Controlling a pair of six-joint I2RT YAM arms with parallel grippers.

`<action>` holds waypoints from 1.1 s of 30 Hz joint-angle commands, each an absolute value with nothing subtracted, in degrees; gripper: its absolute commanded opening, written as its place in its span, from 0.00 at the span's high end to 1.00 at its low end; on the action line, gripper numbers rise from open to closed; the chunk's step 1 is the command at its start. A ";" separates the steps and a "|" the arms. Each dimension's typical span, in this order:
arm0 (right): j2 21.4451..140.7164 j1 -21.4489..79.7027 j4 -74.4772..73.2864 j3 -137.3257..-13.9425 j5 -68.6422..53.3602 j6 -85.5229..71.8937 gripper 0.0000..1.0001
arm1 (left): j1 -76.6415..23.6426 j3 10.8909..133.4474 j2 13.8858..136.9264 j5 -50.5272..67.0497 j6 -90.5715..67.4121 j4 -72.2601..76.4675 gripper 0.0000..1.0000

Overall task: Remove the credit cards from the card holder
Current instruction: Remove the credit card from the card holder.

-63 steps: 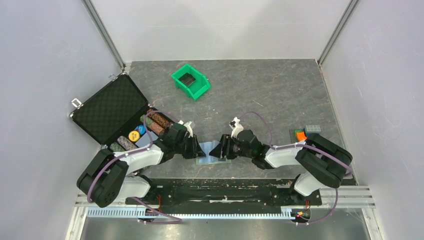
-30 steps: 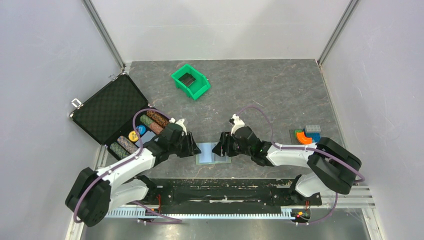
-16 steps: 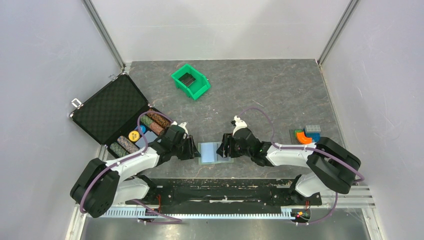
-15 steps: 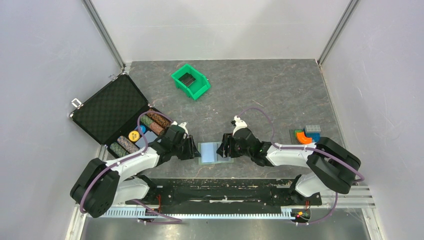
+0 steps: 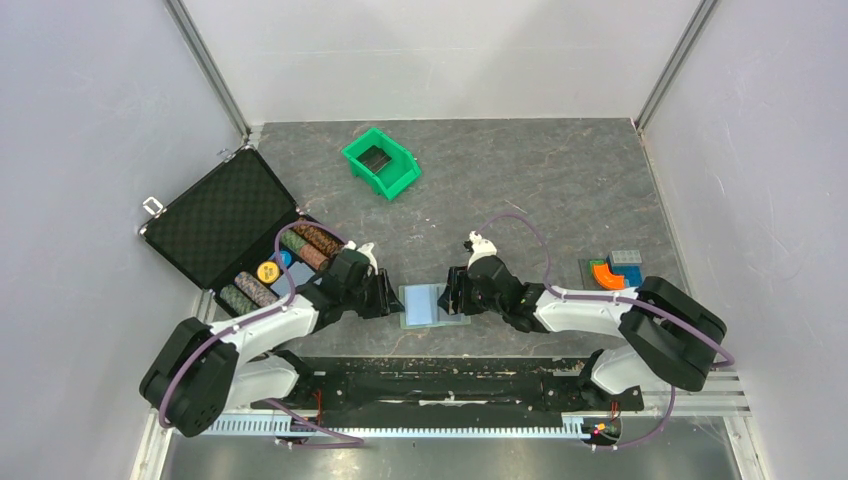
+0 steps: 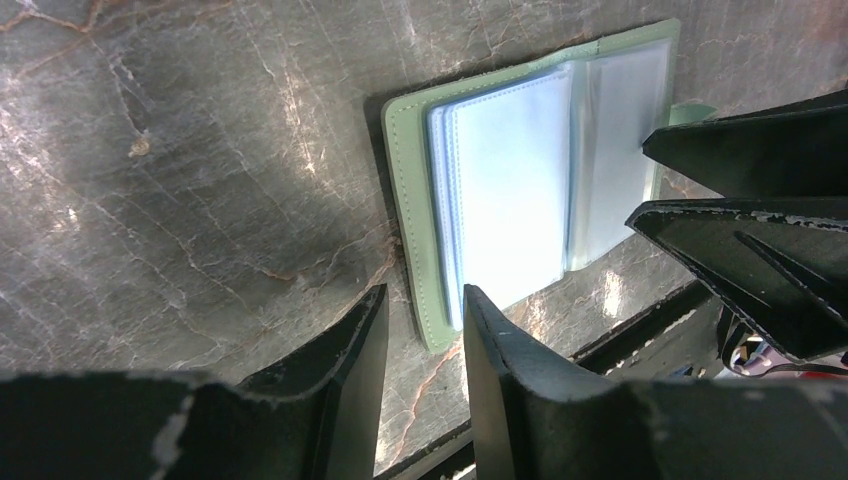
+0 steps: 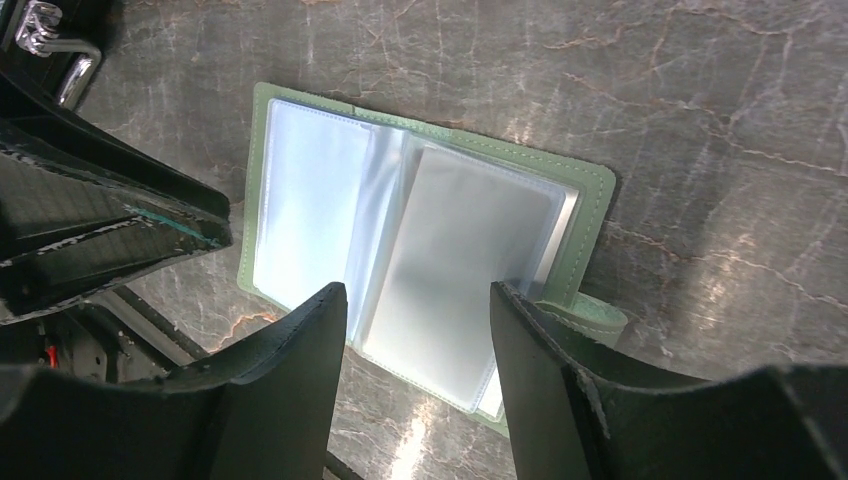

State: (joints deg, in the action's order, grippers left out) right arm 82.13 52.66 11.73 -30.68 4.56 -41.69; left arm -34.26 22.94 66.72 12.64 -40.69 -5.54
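The card holder (image 5: 432, 305) lies spread open and flat on the table between my two grippers, pale green with clear sleeves over a light blue inside. It shows in the left wrist view (image 6: 520, 190) and the right wrist view (image 7: 420, 240). No dark credit card shows in its sleeves. My left gripper (image 5: 393, 299) is open by a narrow gap at the holder's left edge (image 6: 425, 305), holding nothing. My right gripper (image 5: 455, 297) is open wide just above the holder's right half (image 7: 418, 300), empty. The closing tab (image 7: 592, 320) sticks out beside the right finger.
A black foam-lined case (image 5: 215, 215) with rows of poker chips (image 5: 300, 245) stands open at the left. A green bin (image 5: 380, 163) with a dark flat thing inside sits at the back. Coloured blocks (image 5: 612, 268) lie at the right. The arms' base rail (image 5: 440, 378) runs just in front of the holder.
Both grippers have drawn slightly apart off the holder's middle. The holder now lies flatter and more of its light blue inside shows.
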 commanded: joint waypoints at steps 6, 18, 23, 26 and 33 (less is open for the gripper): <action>80.65 52.82 10.47 -31.62 6.72 -40.53 0.43 | -34.50 22.37 68.38 14.74 -41.73 -1.07 0.60; 77.99 52.87 9.03 -31.65 7.92 -40.07 0.44 | -34.62 23.02 64.61 15.17 -43.25 -0.97 0.61; 79.62 52.83 8.96 -31.12 7.98 -40.42 0.44 | -34.63 23.21 68.41 16.26 -42.69 -0.18 0.62; 80.39 52.82 8.96 -30.94 8.27 -40.30 0.44 | -34.63 23.03 70.31 16.37 -42.63 2.50 0.64; 82.95 52.82 9.04 -31.03 7.39 -40.50 0.44 | -34.72 22.99 74.15 16.78 -41.98 3.37 0.66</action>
State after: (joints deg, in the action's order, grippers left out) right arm 81.43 52.66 8.95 -30.68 6.55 -40.64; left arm -34.35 22.55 72.16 16.05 -40.73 1.10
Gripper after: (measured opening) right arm 0.558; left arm 0.352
